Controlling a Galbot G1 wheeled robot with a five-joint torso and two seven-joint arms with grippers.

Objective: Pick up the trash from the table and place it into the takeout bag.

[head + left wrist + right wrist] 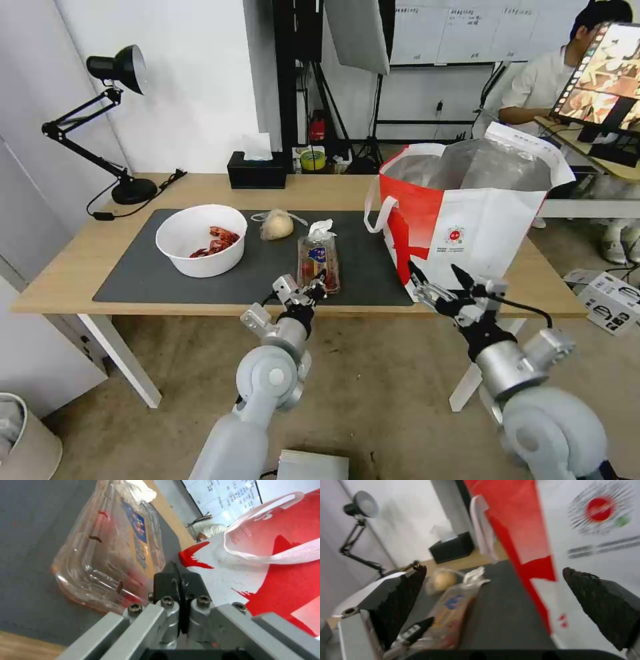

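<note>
Clear tray [319,264] at mat edge, left pincer [319,285] seemingly touching, closed.

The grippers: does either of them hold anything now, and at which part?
Nothing is held. The left gripper is shut beside the near end of the plastic tray, not around it. The right gripper is open before the takeout bag.

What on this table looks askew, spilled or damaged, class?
Nothing is spilled or broken. The clear tray lies closed on the mat, red bits inside, crumpled tissue at its far end. The takeout bag stands upright and open. The left gripper, fingers shut, is at the tray's near end.
</note>
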